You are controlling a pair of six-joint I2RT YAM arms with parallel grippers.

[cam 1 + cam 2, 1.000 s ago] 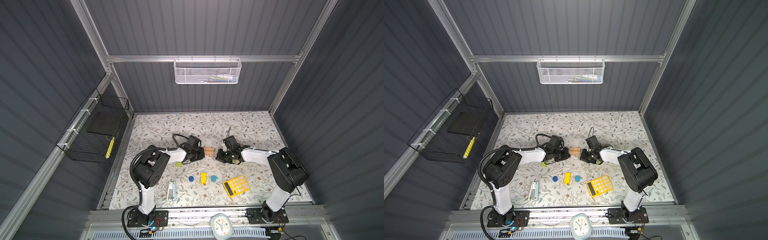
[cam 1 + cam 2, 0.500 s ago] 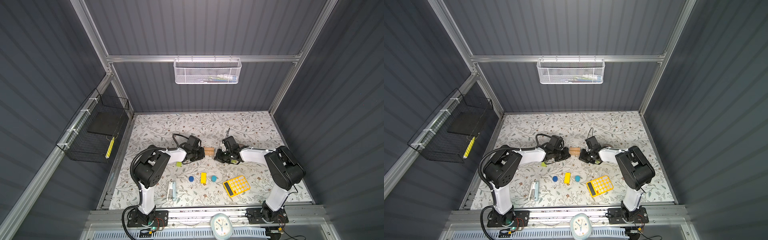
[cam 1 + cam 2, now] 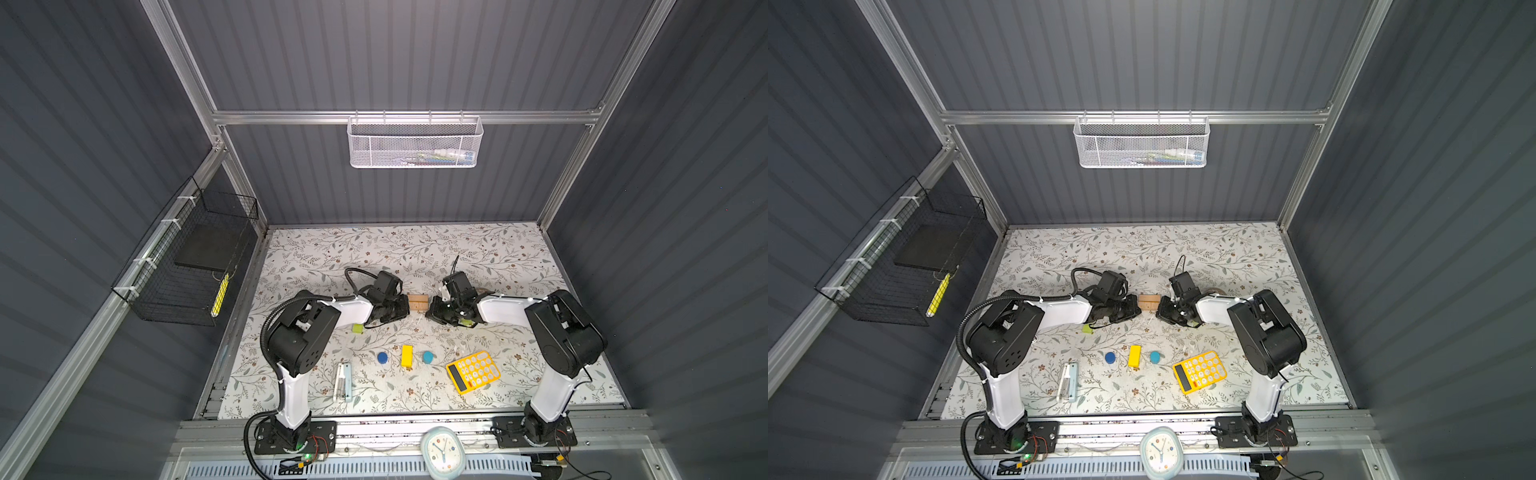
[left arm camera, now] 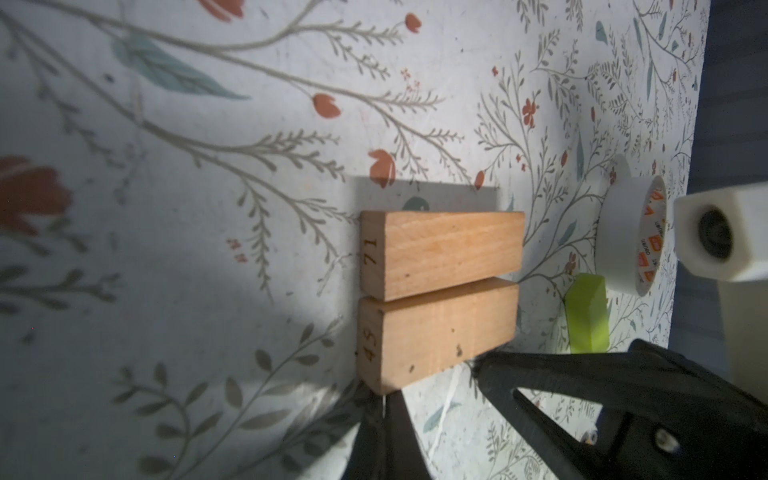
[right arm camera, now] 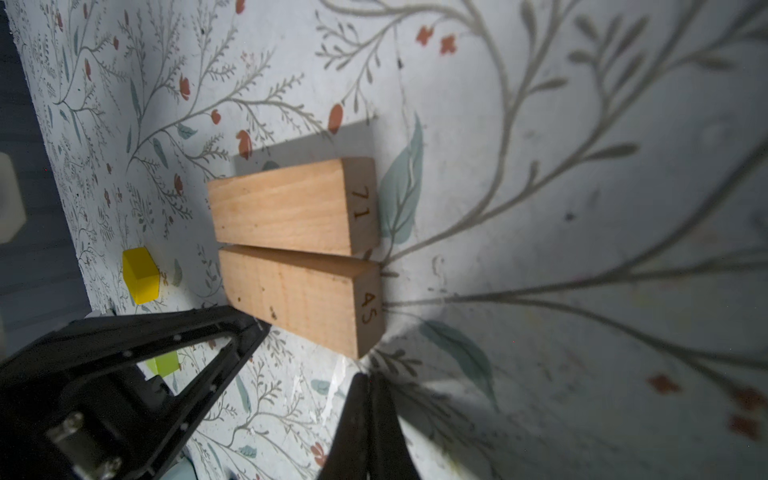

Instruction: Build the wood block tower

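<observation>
Though barely begun, shows a base laid. Nearest, loose on the surface: darker blue cylinder, yellow bar, lighter blue cylinder; then lime-green cube. Farther back, two tan wooden bars flat, side by side, touching — left jaws and right jaws each pressed together, empty, at opposite ends. Left to stack: every coloured block.

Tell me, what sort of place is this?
Probably a robot test booth: two white-and-black robot arms bolted to a silver metal rail, dark grey panelled walls, and small tan wooden blocks on a floral-patterned tabletop.
</observation>
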